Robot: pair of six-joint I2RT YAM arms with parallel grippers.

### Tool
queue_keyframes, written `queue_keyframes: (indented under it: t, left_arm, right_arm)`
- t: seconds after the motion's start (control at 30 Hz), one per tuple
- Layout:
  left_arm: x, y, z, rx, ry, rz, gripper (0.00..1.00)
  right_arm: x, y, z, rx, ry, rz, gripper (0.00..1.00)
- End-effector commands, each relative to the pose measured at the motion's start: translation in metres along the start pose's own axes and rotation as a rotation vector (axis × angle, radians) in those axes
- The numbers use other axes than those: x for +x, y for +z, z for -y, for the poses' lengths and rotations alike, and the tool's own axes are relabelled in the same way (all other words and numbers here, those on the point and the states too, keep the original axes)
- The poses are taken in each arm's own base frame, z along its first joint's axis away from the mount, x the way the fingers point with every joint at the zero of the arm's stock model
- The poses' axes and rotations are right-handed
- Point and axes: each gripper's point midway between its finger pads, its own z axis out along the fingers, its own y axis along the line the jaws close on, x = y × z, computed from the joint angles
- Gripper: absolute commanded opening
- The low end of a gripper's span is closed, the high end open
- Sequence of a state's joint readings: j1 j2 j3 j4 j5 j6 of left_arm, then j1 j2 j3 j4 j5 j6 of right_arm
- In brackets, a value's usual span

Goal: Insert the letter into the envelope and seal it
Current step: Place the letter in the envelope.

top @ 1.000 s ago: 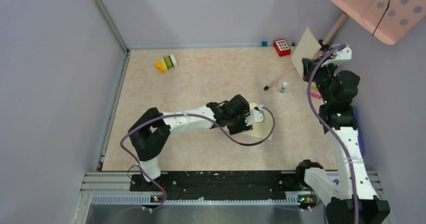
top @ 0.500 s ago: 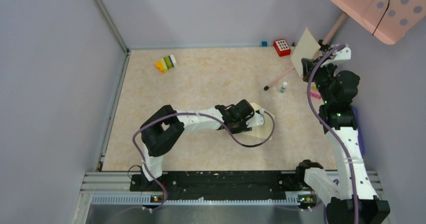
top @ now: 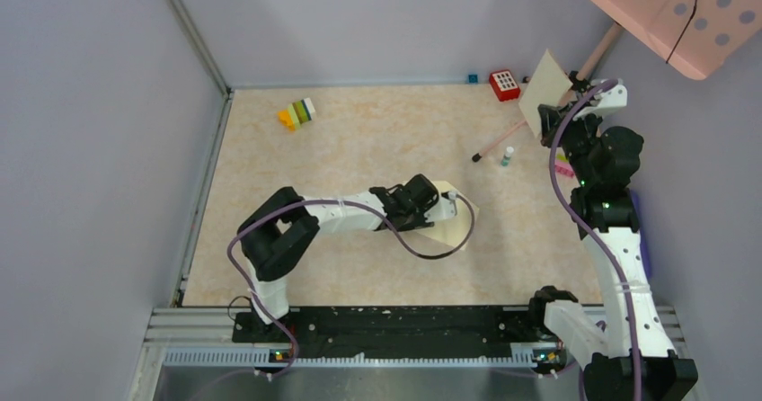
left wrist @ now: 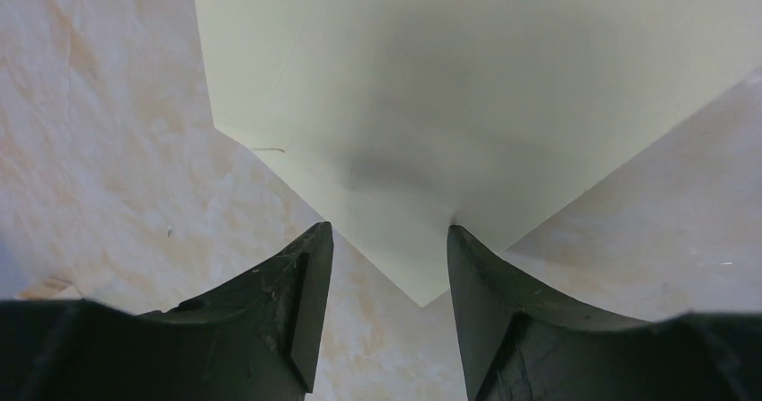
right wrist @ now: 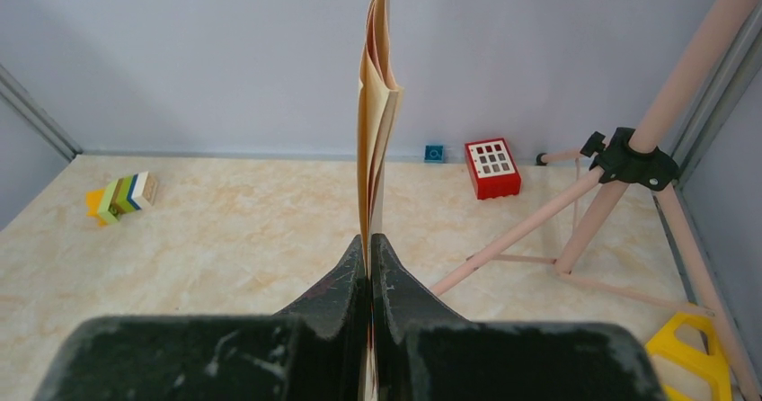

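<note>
Two arms at work: the left arm [top: 341, 214] reaches over the envelope [left wrist: 449, 104], flat on the tabletop [top: 359, 140] — its jaws stand partly apart astride the pointed flap's tip, gripping nothing; well right of the envelope and beyond it, the right arm [top: 611, 230] holds the folded tan letter [right wrist: 377, 104] upright in the air — jaws pinched shut on its lower edge.

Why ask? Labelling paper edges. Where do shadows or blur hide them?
Left wrist: a grey shadow crosses the envelope near the left gripper, edges crisp. Right wrist: the folded sheets in the right gripper are sharp. Top external: even light; the left arm hides part of the envelope.
</note>
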State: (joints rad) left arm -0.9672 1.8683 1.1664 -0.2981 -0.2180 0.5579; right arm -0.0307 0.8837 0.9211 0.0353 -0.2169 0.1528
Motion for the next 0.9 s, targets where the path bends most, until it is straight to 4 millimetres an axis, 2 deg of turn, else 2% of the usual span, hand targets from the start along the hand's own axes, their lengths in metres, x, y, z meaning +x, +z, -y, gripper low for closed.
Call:
queue_keyframes:
  t: [0.0, 0.1, 0.2, 0.33, 0.4, 0.47, 0.57, 0.67, 0.73, 0.77, 0.87]
  left_arm:
    - [0.060, 0.003, -0.022, -0.040, 0.008, -0.145, 0.55]
    - [0.081, 0.007, -0.054, -0.116, -0.027, -0.191, 0.55]
    - [0.090, 0.007, -0.091, -0.203, -0.082, -0.193, 0.55]
    - [0.077, -0.017, -0.143, -0.348, -0.175, -0.124, 0.56]
    - [0.067, -0.034, -0.165, -0.424, -0.221, -0.077, 0.57]
    - [0.059, -0.053, -0.178, -0.476, -0.261, -0.030, 0.57]
    - [0.048, -0.072, -0.172, -0.428, -0.319, 0.032, 0.58]
    - [0.049, -0.079, -0.140, -0.274, -0.355, 0.047, 0.57]
    - [0.060, -0.077, -0.118, -0.204, -0.356, 0.020, 0.57]
    - [0.067, -0.074, -0.108, -0.177, -0.352, -0.004, 0.57]
    - [0.094, -0.060, -0.082, -0.134, -0.345, -0.088, 0.56]
  right_arm:
    - [-0.013, -0.004, -0.003, -0.013, -0.005, 0.040, 0.00]
    - [-0.012, -0.004, -0.004, -0.018, -0.001, 0.038, 0.00]
    - [-0.010, -0.003, -0.006, -0.033, 0.002, 0.031, 0.00]
    - [-0.001, -0.001, -0.019, -0.113, 0.018, 0.002, 0.00]
    - [0.008, -0.001, -0.034, -0.208, 0.032, -0.026, 0.00]
    - [0.018, -0.002, -0.053, -0.328, 0.046, -0.066, 0.00]
    - [0.030, -0.005, -0.074, -0.474, 0.083, -0.122, 0.00]
    - [0.044, -0.004, -0.084, -0.542, 0.107, -0.178, 0.00]
    - [0.056, 0.001, -0.088, -0.558, 0.110, -0.215, 0.00]
    - [0.062, 0.002, -0.096, -0.581, 0.113, -0.238, 0.00]
    - [0.075, 0.009, -0.105, -0.583, 0.115, -0.270, 0.00]
